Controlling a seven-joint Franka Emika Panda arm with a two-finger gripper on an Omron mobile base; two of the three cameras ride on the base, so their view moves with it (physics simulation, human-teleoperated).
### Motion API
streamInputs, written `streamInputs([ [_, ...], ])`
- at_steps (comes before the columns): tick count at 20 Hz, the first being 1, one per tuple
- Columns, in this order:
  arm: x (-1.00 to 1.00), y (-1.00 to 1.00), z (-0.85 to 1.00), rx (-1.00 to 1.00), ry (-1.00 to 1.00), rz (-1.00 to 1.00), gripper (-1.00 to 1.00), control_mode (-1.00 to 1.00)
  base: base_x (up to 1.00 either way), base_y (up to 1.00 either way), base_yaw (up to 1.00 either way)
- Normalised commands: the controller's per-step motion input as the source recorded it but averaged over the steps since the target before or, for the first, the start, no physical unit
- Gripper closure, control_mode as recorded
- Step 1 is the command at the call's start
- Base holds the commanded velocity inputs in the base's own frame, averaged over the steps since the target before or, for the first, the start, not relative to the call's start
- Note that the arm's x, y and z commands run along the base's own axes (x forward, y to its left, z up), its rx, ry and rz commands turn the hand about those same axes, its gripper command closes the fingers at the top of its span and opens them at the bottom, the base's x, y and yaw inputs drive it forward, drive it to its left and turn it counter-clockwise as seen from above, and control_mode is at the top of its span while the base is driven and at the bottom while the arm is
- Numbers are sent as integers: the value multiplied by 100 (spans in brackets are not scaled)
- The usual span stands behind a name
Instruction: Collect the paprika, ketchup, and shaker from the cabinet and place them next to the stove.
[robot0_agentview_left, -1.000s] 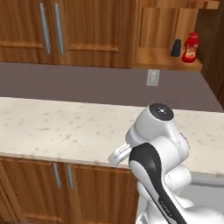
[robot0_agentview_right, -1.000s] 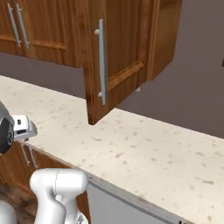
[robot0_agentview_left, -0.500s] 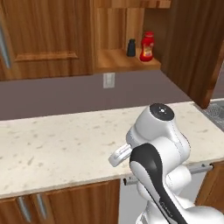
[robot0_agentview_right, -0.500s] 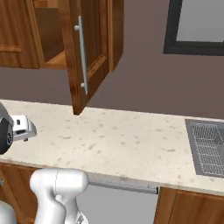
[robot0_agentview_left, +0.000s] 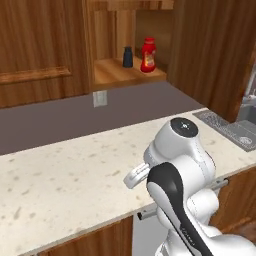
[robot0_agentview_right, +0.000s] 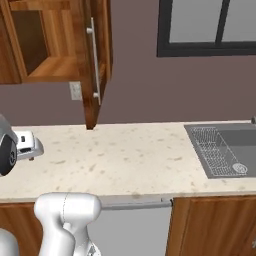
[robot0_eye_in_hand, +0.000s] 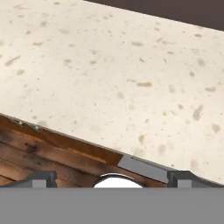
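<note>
Claw (robot0_eye_in_hand: 112, 179) tips stand wide apart at the bottom of the hand view, holding nothing, aimed down at the speckled worktop (robot0_eye_in_hand: 131, 74) and its front edge.

Well above and beyond the claw, the ketchup (robot0_agentview_left: 147, 55) stands upright on the shelf of the cabinet (robot0_agentview_left: 131, 75), with the shaker (robot0_agentview_left: 128, 57) just beside it, on the side away from the sink. No green-lidded paprika jar can be made out on the shelf. An open cabinet door (robot0_agentview_right: 95, 65) hangs beside the niche, and a sink (robot0_agentview_right: 225, 150) is set into the worktop farther off to the side.

Judging from this, the task is partway, with the paprika already gone from the shelf and the ketchup and shaker still to be collected. Next, the arm must unfold and lift the open claw up to shelf height, level with one container, clear of the door.
</note>
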Motion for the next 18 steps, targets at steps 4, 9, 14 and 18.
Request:
streamInputs([
  [4, 0, 0, 0, 0, 0, 0, -100, 100, 50, 34, -39],
  [9, 0, 0, 0, 0, 0, 0, -100, 100, 43, 36, -40],
  [14, 0, 0, 0, 0, 0, 0, -100, 100, 65, 40, -32],
  [18, 0, 0, 0, 0, 0, 0, -100, 100, 71, 21, -20],
])
